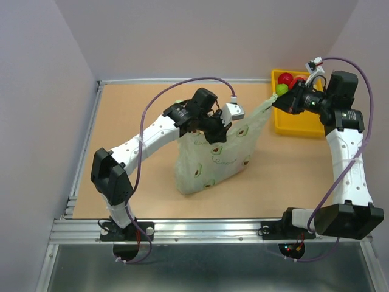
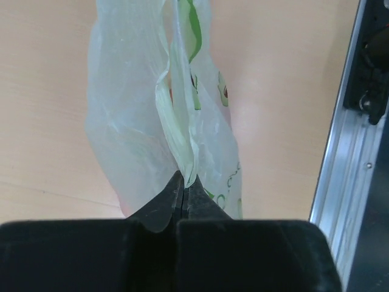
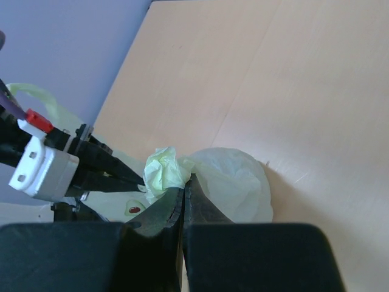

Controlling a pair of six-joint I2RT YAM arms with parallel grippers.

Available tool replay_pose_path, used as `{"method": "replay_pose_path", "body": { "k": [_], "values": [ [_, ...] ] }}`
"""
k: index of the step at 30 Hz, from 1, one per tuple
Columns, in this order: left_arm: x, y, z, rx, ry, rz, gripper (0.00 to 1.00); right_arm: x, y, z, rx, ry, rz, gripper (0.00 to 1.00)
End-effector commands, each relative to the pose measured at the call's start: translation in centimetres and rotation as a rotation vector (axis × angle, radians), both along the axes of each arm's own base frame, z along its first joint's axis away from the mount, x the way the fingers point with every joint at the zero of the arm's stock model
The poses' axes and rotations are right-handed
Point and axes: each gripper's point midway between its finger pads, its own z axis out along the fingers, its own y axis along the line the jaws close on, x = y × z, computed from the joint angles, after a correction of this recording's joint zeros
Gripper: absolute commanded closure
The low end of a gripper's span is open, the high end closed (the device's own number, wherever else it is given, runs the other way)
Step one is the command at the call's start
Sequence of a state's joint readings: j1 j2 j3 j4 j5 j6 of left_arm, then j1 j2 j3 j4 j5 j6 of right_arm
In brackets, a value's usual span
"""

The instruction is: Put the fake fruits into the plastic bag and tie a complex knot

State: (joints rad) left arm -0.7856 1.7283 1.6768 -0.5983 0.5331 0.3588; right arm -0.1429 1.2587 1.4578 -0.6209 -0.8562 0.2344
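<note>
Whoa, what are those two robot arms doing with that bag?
They are holding a thin green plastic bag up between them. The left gripper is pinched shut on one part of the bag's top. The right gripper is pinched shut on another bunched-up part, over by the yellow tray. Some toy fruits sit in that tray.

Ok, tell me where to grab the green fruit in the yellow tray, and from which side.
Take the green fruit across its round middle, coming straight down from above. It sits low in the yellow tray, close to the wall nearest the plastic bag, with red fruits just behind it. A sideways approach would likely hit the wall or its neighbours.
</note>
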Motion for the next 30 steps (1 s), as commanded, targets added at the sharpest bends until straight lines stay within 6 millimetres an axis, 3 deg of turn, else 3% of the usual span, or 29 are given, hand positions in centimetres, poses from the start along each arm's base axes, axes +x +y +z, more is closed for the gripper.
{"method": "replay_pose_path", "body": {
  "k": [1, 8, 12, 15, 16, 19, 23, 27, 30],
  "values": [
    [0.3, 0.8, -1.8, 0.027, -0.086, -0.014, 1.00, 1.4, -0.6, 0.5, -0.007, -0.047, -0.028, 0.99],
    [0.4, 0.9, -5.4, 0.052, -0.097, -0.028, 1.00, 1.4, -0.1, -3.8, 0.032, 0.068, 0.009, 1.00],
    [0.2, 1.0, -7.4, 0.064, -0.089, -0.049, 1.00, 1.2, 0.2, -4.2, 0.046, 0.079, 0.028, 0.98],
    [-0.2, 0.6, -7.1, 0.042, -0.090, -0.095, 1.00, 1.0, 0.4, -3.8, 0.039, 0.055, 0.049, 0.68],
    [-0.1, 0.5, -6.2, 0.016, -0.095, -0.110, 1.00, 0.5, 0.5, -3.2, 0.035, 0.035, 0.061, 0.40],
    [0.0, 0.3, -4.4, -0.025, -0.102, -0.134, 1.00, -1.1, 0.5, -2.4, -0.013, -0.036, 0.073, 0.03],
    [-0.2, 0.6, -2.9, -0.072, -0.098, -0.173, 1.00, -3.3, 0.7, -2.6, -0.067, -0.104, 0.097, 0.00],
    [-0.7, 0.9, -2.7, -0.090, -0.082, -0.206, 1.00, -5.0, 1.2, -3.3, -0.090, -0.154, 0.149, 0.00],
    [-1.0, 1.0, -2.6, -0.098, -0.080, -0.214, 1.00, -4.9, 0.9, -6.1, -0.123, -0.133, 0.150, 0.00]
  ]
}}
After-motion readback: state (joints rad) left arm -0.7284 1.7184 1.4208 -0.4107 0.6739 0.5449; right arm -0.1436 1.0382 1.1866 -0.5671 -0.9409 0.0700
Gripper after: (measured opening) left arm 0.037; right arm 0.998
